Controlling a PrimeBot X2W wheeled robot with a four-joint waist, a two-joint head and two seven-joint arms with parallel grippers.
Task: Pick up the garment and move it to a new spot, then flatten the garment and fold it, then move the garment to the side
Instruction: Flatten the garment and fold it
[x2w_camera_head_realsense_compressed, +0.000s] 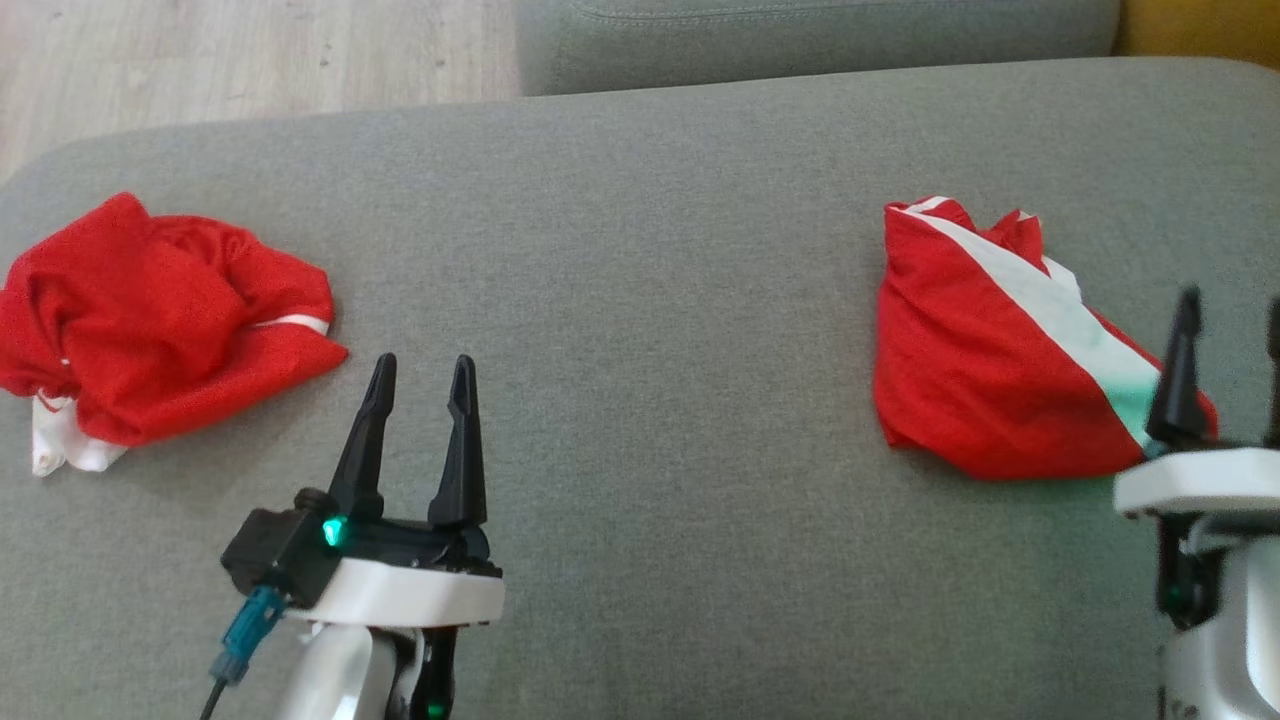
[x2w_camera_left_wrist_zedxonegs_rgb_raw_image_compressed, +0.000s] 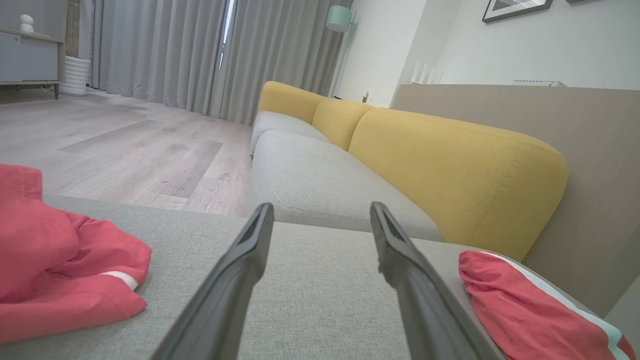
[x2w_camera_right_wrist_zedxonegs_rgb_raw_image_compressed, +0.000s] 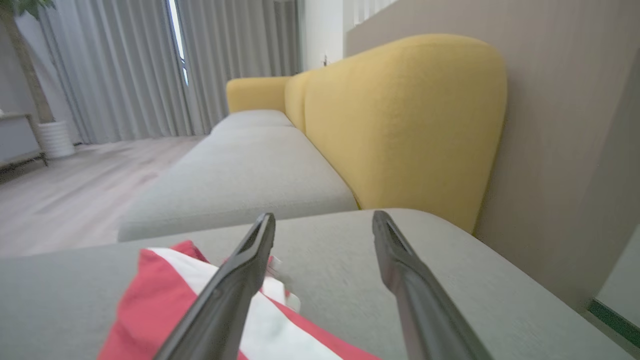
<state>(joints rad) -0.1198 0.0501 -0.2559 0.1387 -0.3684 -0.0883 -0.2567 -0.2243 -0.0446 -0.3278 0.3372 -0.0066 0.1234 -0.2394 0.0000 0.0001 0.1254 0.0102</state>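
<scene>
2 dark-fingered pincers hang over a grey sofa cushion (x2w_camera_head_realsense_compressed: 640, 250). The left gripper (x2w_camera_head_realsense_compressed: 424, 365) has its fingers spread wide with nothing between them. The right gripper (x2w_camera_head_realsense_compressed: 1232, 300) is likewise spread and empty (its fingers are blurred in the head view). Just beside the right gripper, a folded red garment (x2w_camera_head_realsense_compressed: 980, 370) with a white stripe lies at the cushion's right end. Well apart, at the left end, a crumpled red garment (x2w_camera_head_realsense_compressed: 150, 310) sits in a heap. Yellow backrests (x2w_camera_right_wrist_zedxonegs_rgb_raw_image_compressed: 400, 115) and a pale wood floor (x2w_camera_head_realsense_compressed: 250, 50) lie beyond.
</scene>
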